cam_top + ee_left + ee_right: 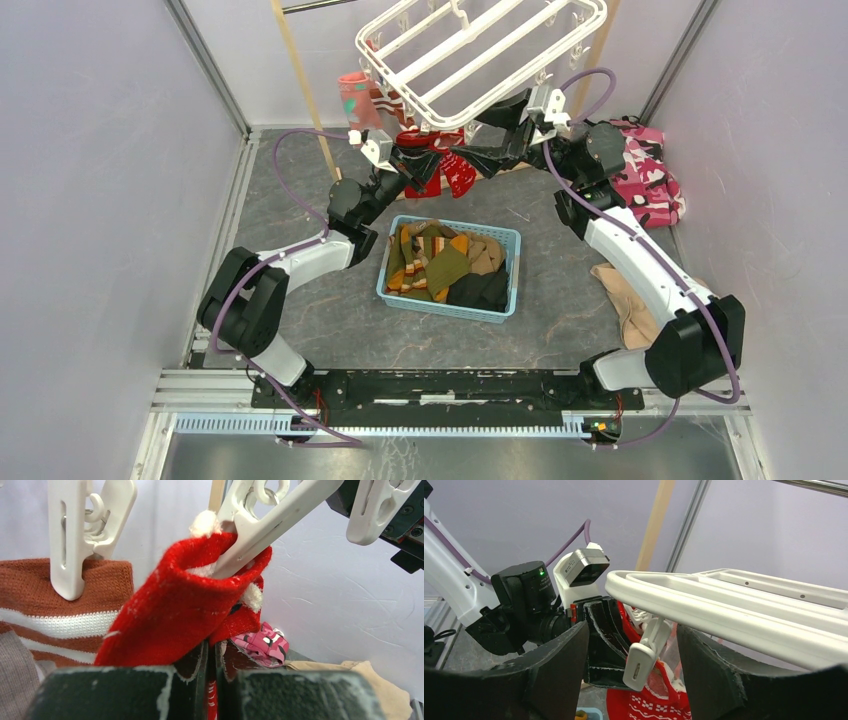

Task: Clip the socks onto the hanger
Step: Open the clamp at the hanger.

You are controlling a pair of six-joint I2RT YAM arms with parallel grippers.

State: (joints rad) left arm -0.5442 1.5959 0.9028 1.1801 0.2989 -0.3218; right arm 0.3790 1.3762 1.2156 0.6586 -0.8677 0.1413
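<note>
Red sock (175, 615) pinched in left pincer (212, 660), cuff at hanger clip (280, 520).

Nothing readable, honestly. Tiny white print sits on the black wrist housing (526, 587), left of centre in the right wrist view, but it's too small to make out. The white knit pattern on the red sock (650, 706) isn't lettering.

left arm (300, 258): raised, jaws clamped | right arm (632, 255): raised, jaws apart
</note>
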